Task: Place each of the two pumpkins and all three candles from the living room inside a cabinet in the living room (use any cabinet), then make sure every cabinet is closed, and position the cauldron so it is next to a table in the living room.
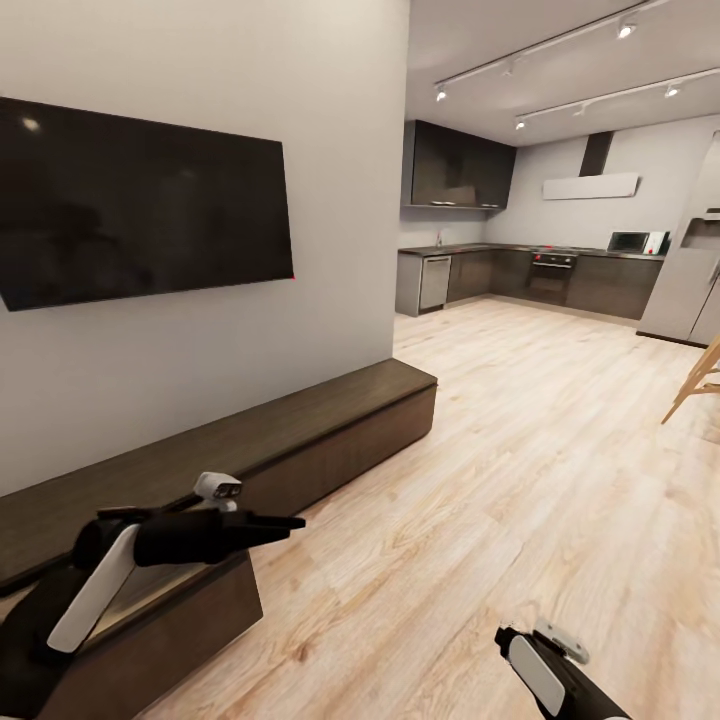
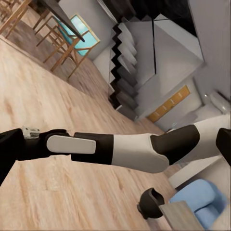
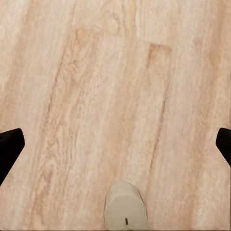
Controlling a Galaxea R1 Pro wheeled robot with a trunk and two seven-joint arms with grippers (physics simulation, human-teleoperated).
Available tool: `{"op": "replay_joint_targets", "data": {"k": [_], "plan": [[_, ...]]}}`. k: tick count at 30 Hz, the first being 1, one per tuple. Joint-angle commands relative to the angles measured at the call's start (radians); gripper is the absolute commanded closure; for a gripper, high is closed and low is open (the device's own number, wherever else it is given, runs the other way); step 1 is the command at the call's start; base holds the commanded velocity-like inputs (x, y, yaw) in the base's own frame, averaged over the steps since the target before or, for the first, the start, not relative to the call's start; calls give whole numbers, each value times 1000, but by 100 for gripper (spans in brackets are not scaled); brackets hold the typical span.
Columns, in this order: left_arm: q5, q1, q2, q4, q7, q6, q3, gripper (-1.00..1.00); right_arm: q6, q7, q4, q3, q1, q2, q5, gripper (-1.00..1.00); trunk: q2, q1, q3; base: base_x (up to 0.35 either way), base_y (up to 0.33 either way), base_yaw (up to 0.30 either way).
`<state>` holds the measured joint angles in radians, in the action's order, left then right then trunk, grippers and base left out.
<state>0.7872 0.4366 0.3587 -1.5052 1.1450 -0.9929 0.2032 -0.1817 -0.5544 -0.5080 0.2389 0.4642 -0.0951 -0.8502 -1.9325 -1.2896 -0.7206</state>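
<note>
Beige candle [image 3: 125, 207] stands upright on the wooden floor [image 3: 115, 72] below the right pincer [image 3: 115, 144], jaws wide apart. Lower straight, centred, before closing. Left pincer [image 1: 285, 522], also wide apart, hovers over the cabinet's [image 1: 330, 420] open drawer at eight o'clock.

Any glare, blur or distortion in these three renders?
Head view: wide-angle stretch at the edges, faint reflections on the TV, bright ceiling spots, soft, slightly smeared detail. Left wrist view: tilted horizon, the staircase jagged and aliased. Right wrist view: evenly lit floor, no hard shadows, the candle slightly soft, no glare.
</note>
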Motion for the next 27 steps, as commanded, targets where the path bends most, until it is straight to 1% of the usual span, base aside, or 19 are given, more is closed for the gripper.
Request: {"op": "replay_joint_targets", "data": {"k": [1,4,7,10,14,20,23,27], "plan": [[11,0,1,0,1,-5,5,-100,-29,-7,-2,8,1,-2,-4,-100,-1,0,-1,0,0,0],[22,-1,2,-1,5,-5,9,-100,-74,0,-1,7,1,-4,-5,-100,-1,0,-1,0,0,0],[32,-2,2,-1,28,-4,10,-100,-94,3,4,7,1,-4,-5,-100,-1,0,-1,0,0,0],[36,-2,3,-1,54,-4,10,-100,-122,5,50,8,1,-5,-4,-100,-1,0,-1,0,0,0],[39,-3,3,-1,66,-4,9,-100,-133,18,132,7,1,-6,2,-100,-1,0,-1,0,0,0],[41,-3,3,-1,68,-4,9,-100,-129,43,162,7,1,-8,4,-100,-1,0,-1,0,0,0],[41,-3,3,-1,69,-4,9,-100,-127,46,164,7,1,-8,5,-100,-22,-11,-10,0,0,0],[59,-3,4,-1,70,-4,9,-100,-126,47,165,9,1,-7,6,-100,-50,-27,-23,0,0,0]]}}
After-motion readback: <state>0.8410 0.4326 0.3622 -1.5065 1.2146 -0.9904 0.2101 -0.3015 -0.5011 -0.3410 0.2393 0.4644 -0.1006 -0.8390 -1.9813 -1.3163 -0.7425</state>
